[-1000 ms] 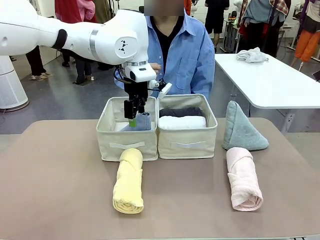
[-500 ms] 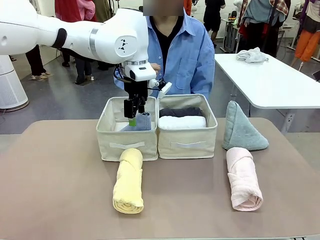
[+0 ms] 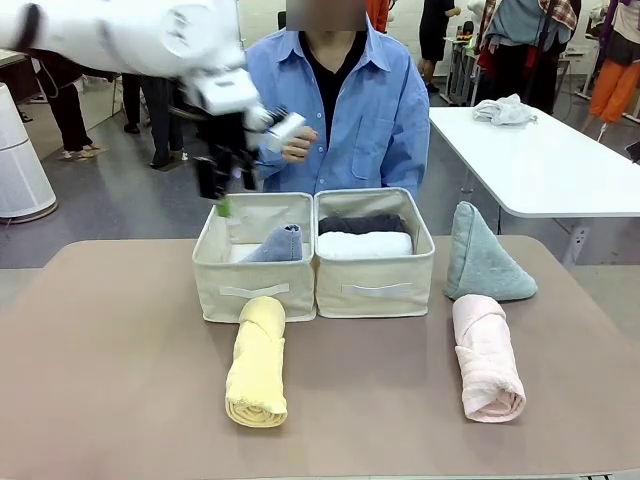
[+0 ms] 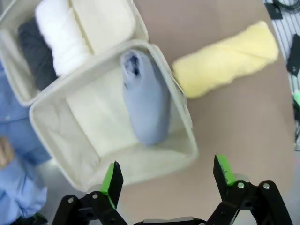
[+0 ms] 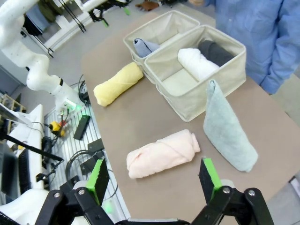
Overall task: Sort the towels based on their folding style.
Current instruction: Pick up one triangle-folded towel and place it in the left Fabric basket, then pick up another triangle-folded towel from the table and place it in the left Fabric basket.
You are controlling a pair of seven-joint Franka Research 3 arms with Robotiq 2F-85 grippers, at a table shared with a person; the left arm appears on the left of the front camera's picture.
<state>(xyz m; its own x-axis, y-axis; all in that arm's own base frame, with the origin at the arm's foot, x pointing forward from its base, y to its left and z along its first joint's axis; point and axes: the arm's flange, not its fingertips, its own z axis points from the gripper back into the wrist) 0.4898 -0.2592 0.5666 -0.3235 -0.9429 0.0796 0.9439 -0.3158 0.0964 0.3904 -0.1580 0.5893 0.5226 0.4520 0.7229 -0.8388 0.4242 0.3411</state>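
Upper left of front frame, left tool (image 3: 232,192) wide and empty, raised near left box (image 3: 255,290) holding blue cone (image 3: 278,244); white roll (image 3: 364,245), dark roll (image 3: 362,224) in right box (image 3: 375,290); yellow roll (image 3: 257,362), pink roll (image 3: 485,355), green cone (image 3: 483,260) wait on worktop (image 3: 120,350), roughly half done.

Glossy white left arm (image 3: 120,35), black left claw (image 4: 167,172) with green pads (image 4: 111,180); the person wears a blue collared shirt (image 3: 385,110).

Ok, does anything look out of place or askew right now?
Only the lavender-blue cone: it lies tipped on its side in the left box, while the grey-green cone stands upright on the table. Nothing spilled or damaged.
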